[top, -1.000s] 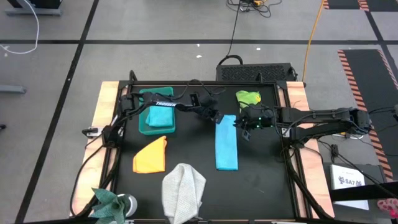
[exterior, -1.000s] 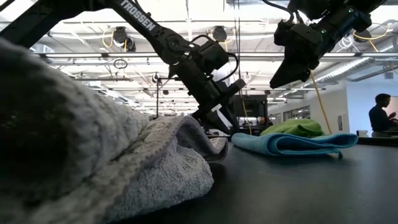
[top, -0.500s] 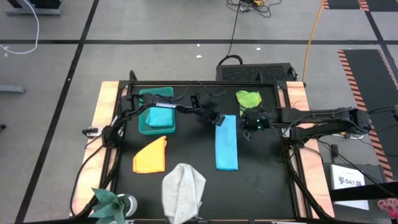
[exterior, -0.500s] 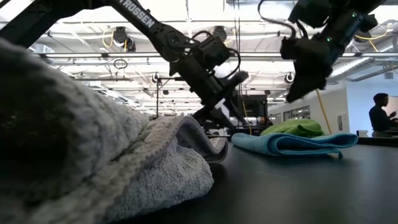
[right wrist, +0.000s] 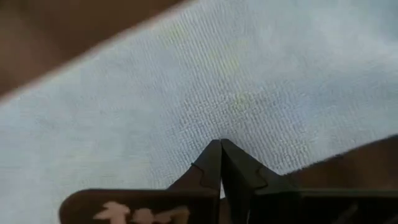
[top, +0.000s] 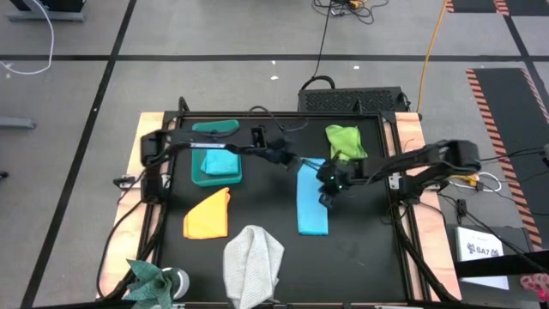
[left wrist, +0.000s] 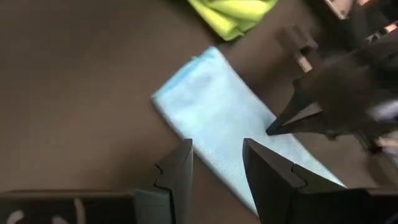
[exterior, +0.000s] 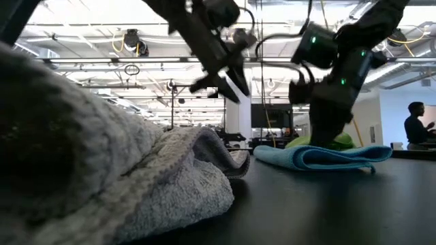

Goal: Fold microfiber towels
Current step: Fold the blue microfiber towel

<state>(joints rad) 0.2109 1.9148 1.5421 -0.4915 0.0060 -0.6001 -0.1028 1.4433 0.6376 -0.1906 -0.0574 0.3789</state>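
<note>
Right gripper pressed down on the folded light blue microfiber towel.

The right gripper (top: 327, 182), fingers clenched together with nothing between them, touches the long light blue towel (top: 311, 206) mid-table. The left gripper (left wrist: 217, 163) moves well above that towel's far end, fingers parted and empty. A rigid teal plastic bin (top: 199, 172) holds the teal towel (top: 220, 161). The lime green towel (top: 345, 142), orange-yellow towel (top: 208, 215) and crumpled light grey towel (top: 254, 257) lie on the black table (top: 360, 249).
</note>
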